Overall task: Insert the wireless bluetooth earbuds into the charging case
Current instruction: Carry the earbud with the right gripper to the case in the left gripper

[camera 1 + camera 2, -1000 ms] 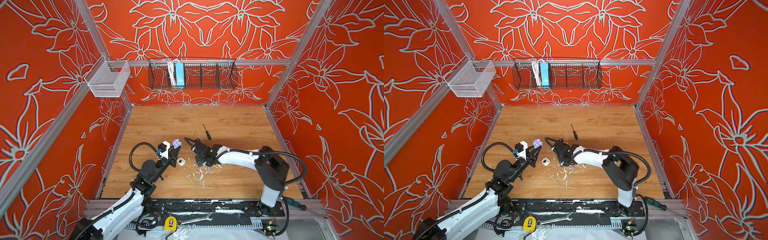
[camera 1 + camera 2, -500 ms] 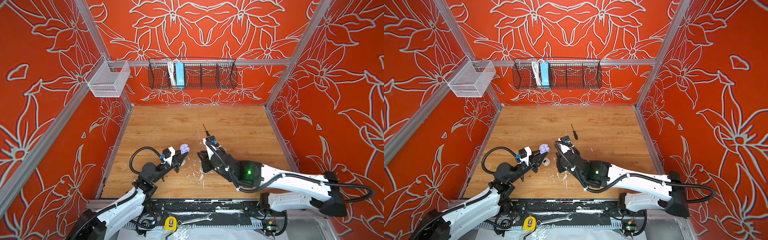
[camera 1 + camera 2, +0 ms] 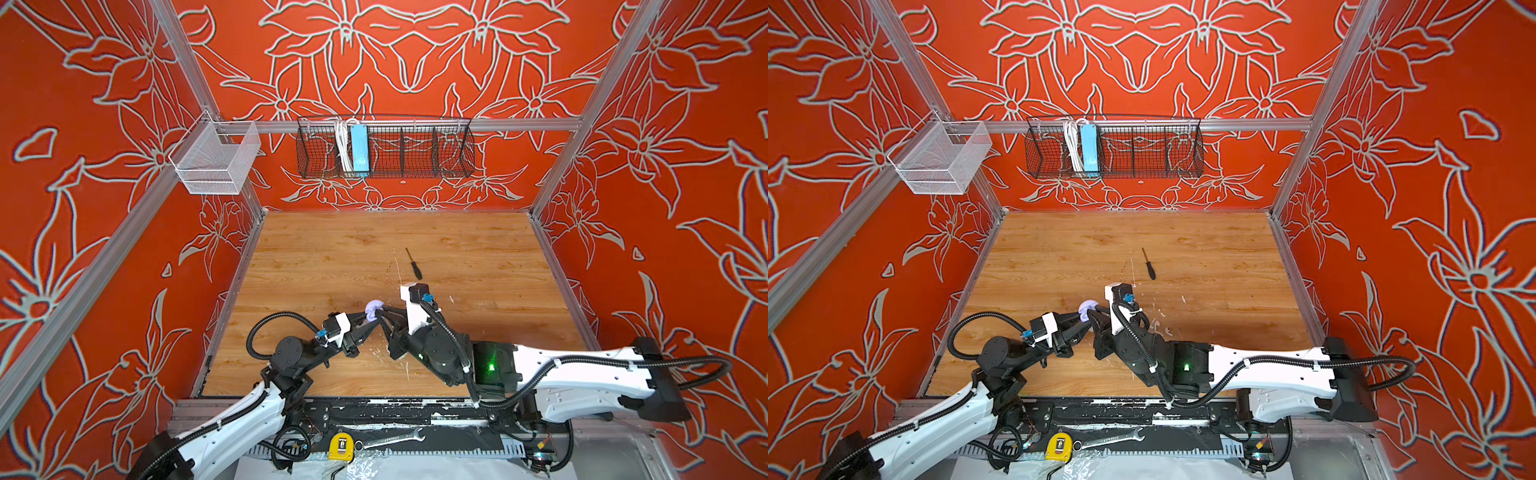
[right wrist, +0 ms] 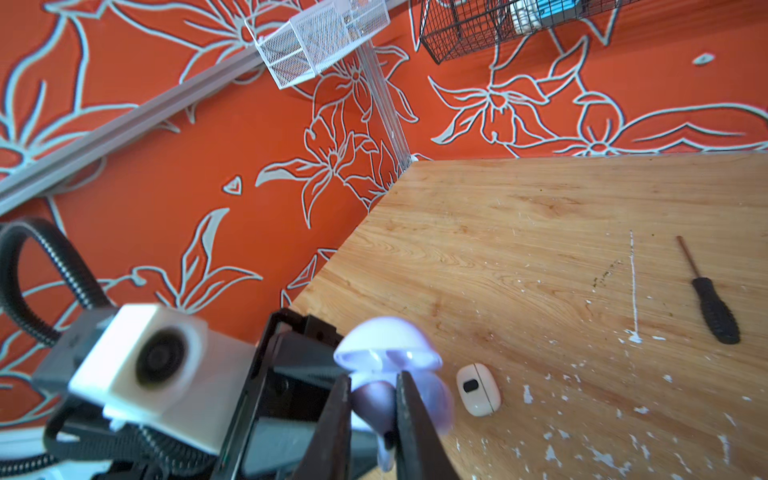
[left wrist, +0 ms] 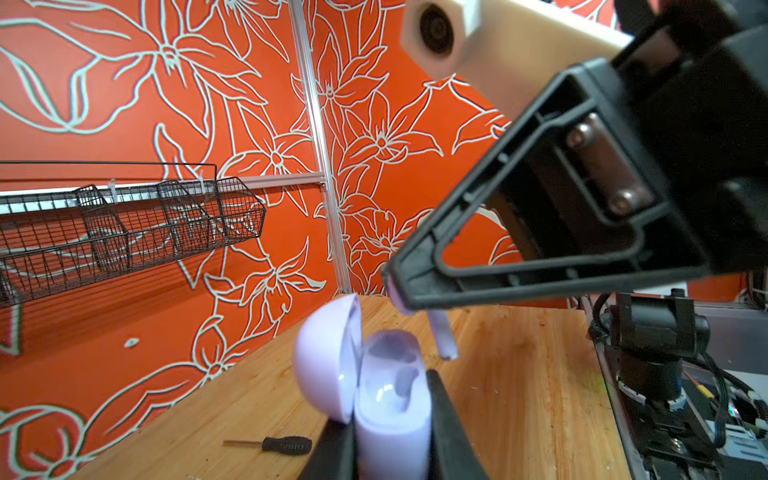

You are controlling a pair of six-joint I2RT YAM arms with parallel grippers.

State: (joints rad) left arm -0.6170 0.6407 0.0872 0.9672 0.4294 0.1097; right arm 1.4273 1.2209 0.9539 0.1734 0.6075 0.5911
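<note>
My left gripper is shut on a lavender charging case, held upright off the table with its lid open. My right gripper is shut on a lavender earbud. In the left wrist view the earbud's stem hangs just above and beside the case's open top, apart from it. In both top views the case sits where the two grippers meet, near the table's middle front. A cream-white case lies shut on the table below them. The other earbuds are out of view.
A black-handled screwdriver lies further back on the wooden table. White flecks spot the wood near the grippers. A black wire basket and a white mesh basket hang on the walls.
My left gripper has carried the lavender case to the right and toward the front. My right gripper has lifted from the table and come over the open case with the earbud.
</note>
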